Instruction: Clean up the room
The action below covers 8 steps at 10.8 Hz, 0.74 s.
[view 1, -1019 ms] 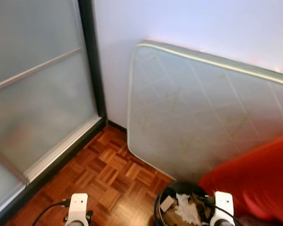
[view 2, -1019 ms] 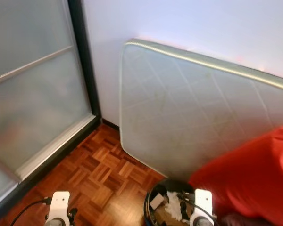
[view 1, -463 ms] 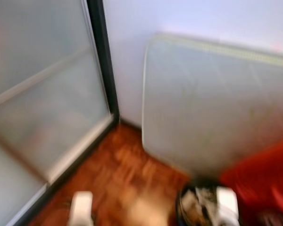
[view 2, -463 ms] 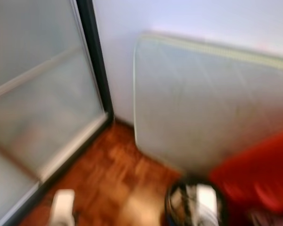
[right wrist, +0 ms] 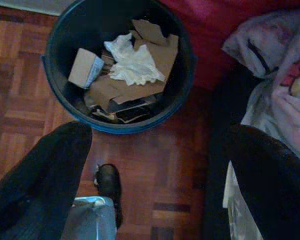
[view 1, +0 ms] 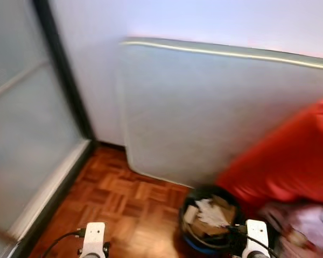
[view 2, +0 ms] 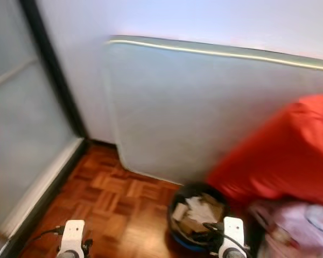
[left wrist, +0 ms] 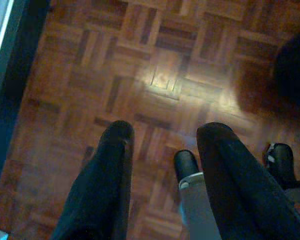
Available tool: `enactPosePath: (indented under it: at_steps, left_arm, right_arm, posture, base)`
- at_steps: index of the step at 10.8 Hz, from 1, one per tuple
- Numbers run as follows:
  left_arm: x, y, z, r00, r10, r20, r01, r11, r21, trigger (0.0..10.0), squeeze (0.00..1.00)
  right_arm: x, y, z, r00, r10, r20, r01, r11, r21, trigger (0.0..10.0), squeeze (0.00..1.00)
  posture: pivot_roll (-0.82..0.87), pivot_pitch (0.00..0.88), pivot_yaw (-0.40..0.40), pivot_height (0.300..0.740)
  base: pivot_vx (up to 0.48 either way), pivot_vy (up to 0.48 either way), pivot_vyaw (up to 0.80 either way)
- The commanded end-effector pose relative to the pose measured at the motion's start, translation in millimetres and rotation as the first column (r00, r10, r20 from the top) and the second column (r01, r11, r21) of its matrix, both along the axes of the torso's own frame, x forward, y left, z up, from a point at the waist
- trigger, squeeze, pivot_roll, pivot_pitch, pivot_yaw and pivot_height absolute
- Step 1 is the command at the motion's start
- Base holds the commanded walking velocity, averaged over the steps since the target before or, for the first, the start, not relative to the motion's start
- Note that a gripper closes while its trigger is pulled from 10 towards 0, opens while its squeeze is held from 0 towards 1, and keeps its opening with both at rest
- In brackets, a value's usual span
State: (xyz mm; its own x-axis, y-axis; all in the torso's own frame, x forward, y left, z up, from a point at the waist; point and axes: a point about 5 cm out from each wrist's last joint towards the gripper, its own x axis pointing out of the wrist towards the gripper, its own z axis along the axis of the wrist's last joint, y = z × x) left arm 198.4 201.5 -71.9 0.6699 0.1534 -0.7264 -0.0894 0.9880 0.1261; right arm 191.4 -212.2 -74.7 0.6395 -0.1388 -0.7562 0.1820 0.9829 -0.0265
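Beside the leaning quilted mattress, a round dark bin holds crumpled paper and cardboard; both end effectors, left and right, hang with fingers apart over parquet floor.

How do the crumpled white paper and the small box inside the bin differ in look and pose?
The white paper is crumpled, soft and irregular, while the box keeps flat faces and straight edges. The paper is bright white; the box is brownish-grey. The paper lies on top of the brown cardboard near the middle of the bin; the box sits tilted close to the bin's wall. Both are small waste lying in the same dark round bin.
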Motion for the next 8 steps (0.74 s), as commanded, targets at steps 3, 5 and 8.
enactPosePath:
  at_steps: [3,5,8]
  left_arm:
    - [0.3,3.6,0.4,0.998,-0.067,-0.023,0.067,0.997,0.042,10.0,0.0]
    - [6.0,7.0,3.5,0.994,-0.106,-0.038,0.108,0.991,0.075,10.0,0.0]
    - [18.3,6.2,10.3,0.995,-0.099,-0.004,0.099,0.993,0.069,10.0,0.0]
  right_arm:
    - [0.2,4.5,-0.9,1.0,-0.006,-0.002,0.006,1.0,0.016,10.0,0.0]
    - [4.2,9.8,0.0,1.0,-0.002,0.002,0.002,1.0,0.025,10.0,0.0]
    - [17.0,8.3,7.1,0.999,-0.008,0.034,0.008,1.0,0.019,10.0,0.0]
  posture:
    - [0.12,0.03,-0.021,0.74]
    - [0.13,0.001,0.0,0.74]
    - [0.13,0.0,0.003,0.74]
  base:
    - [0.0,0.0,-0.79]
    - [0.0,0.0,-0.79]
    - [0.0,0.0,-0.79]
